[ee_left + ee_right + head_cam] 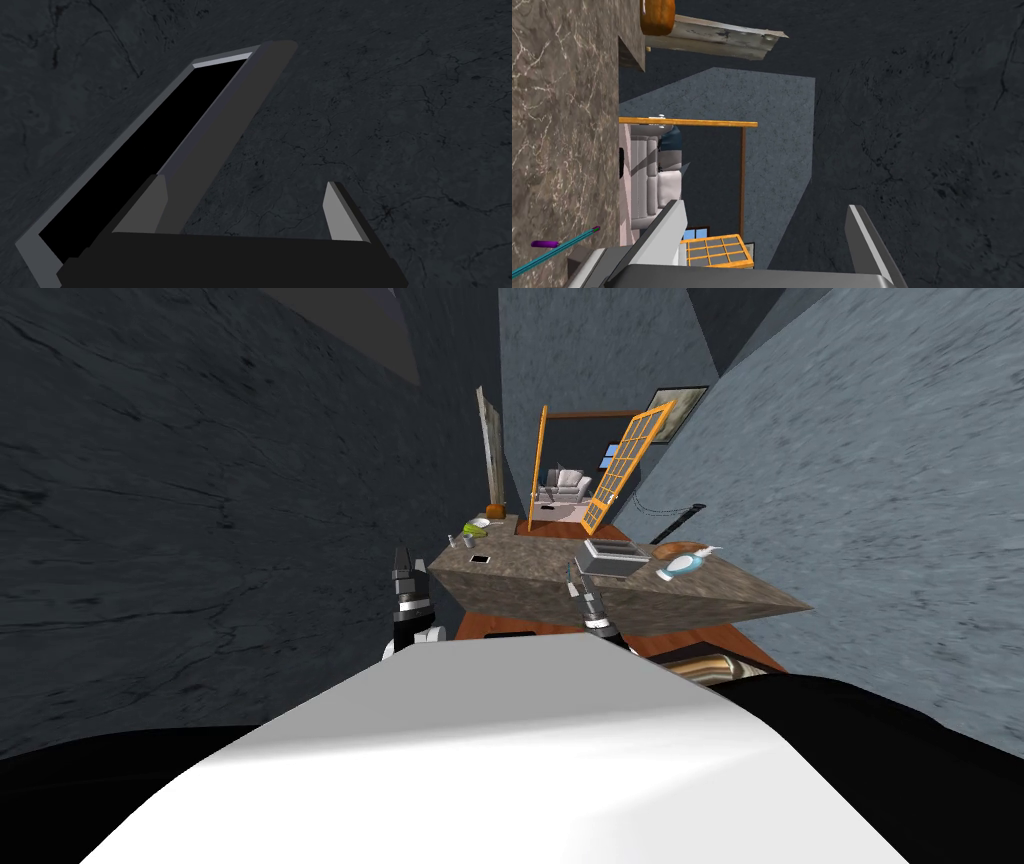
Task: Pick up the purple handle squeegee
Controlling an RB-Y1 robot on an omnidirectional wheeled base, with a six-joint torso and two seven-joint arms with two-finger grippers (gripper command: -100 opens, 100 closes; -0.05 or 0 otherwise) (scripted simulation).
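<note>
Both my forearms rise from beside the chest and point forward. The left gripper [402, 560] is held up just left of the counter's near left corner, facing the dark wall. Its wrist view shows its fingers [340, 210] spread with nothing between them.

The right gripper [574, 578] hangs at the near edge of the brown marbled counter [530, 568], aimed along the top toward the far end of the room. Its fingers [862, 235] are also spread wide and hold nothing.

The squeegee [546, 244] lies flat on the counter off to one side of the right gripper, outside the gap between its fingers. In the right wrist view its short purple handle is nearly touching a long teal bar. It lies just beside a grey box [610, 556], which sits right of that gripper. I cannot make out the squeegee from the head camera.

Further right on the counter is a blue and white item [680, 566]. Beyond the far end, an orange-framed door [625, 463] stands open, and a pale sofa [562, 485] is visible through the doorway.
</note>
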